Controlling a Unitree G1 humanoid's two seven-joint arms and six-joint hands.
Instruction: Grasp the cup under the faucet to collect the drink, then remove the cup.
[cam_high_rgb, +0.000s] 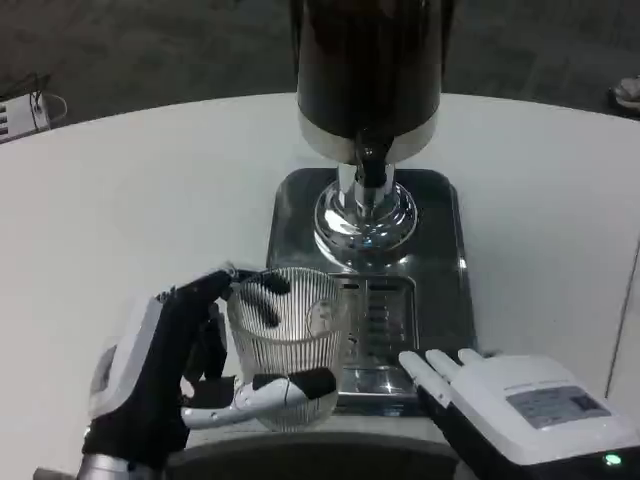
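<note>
A clear ribbed glass cup (288, 340) is held by my left hand (175, 375), fingers wrapped around its sides, at the left front edge of the metal drip tray (440, 230). The cup looks empty. Behind it stands the black drink dispenser (368, 70) with its faucet (371, 165) above a chrome base; the cup is nearer to me and left of the spout. My right hand (510, 400) hovers at the tray's front right corner, fingers extended and holding nothing.
The slotted grate (385, 310) lies in the tray's front half. The white table (130, 200) stretches wide to the left and right of the dispenser. A white panel edge (630, 330) shows at the far right.
</note>
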